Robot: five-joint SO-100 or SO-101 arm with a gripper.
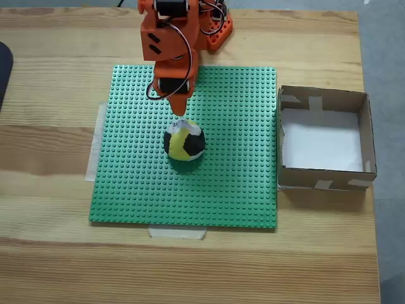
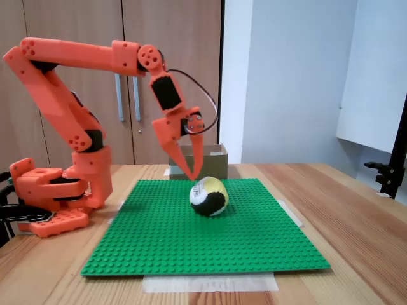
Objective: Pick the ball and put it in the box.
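Orange arm (image 2: 70,95) reaching over the green studded baseplate (image 1: 228,183), which is taped to the wooden table (image 1: 50,266).

Ball (image 1: 184,142): a lumpy yellow, black and white ball resting on the baseplate, near the plate's middle in both fixed views. It sits clear of the box (image 1: 364,136), with a stretch of green plate between them.

Gripper (image 2: 194,173): hanging above the baseplate with its fingers pointing down, closed. In a fixed view from the side, the two fingers slope together and meet over the ball's arm-side upper edge; the tips reach the ball's upper surface, but whether they touch it cannot be told. In a fixed view from above, the gripper (image 1: 180,114) ends just at the ball's far edge, on the side toward the arm's base. The fingers do not enclose the ball; it lies below and just in front of the tips.

Box: a shallow brown cardboard box with a white floor, standing on the table against the baseplate's edge, to the right in the view from above.
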